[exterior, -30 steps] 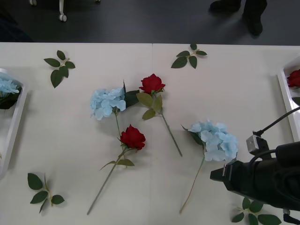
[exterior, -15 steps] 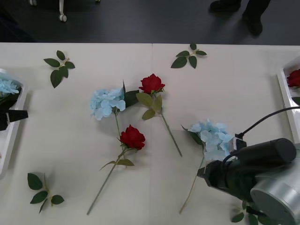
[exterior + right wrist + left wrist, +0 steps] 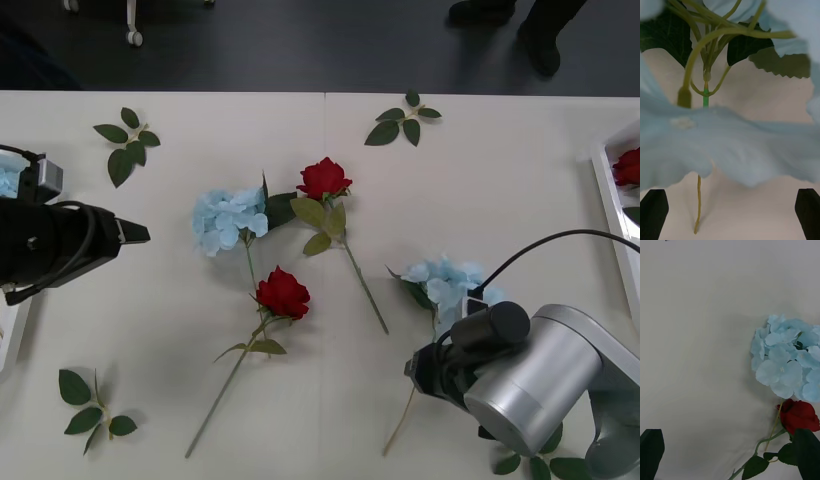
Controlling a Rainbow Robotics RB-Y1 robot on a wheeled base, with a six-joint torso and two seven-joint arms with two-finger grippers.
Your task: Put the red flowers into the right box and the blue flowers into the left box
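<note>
Two blue flowers and two red flowers lie loose on the table. One blue flower (image 3: 228,215) (image 3: 786,356) lies left of centre, and my left gripper (image 3: 730,455) is open a little to its left. One red flower (image 3: 283,293) (image 3: 799,416) lies just below it, the other red flower (image 3: 323,178) above centre. My right gripper (image 3: 730,215) is open right over the second blue flower (image 3: 440,283) (image 3: 733,150), whose stem lies between the fingers. The right box (image 3: 603,200) holds a red bloom (image 3: 628,165). The left box (image 3: 8,335) holds a blue bloom (image 3: 8,178).
Loose green leaf sprigs lie at the back left (image 3: 128,145), back centre (image 3: 400,120), front left (image 3: 90,405) and front right (image 3: 545,465). The right arm (image 3: 520,375) covers part of the blue flower. Dark floor lies beyond the table's far edge.
My left arm has swung in from the left box toward the blue flower left of centre. My right arm has moved left and down over the other blue flower.
</note>
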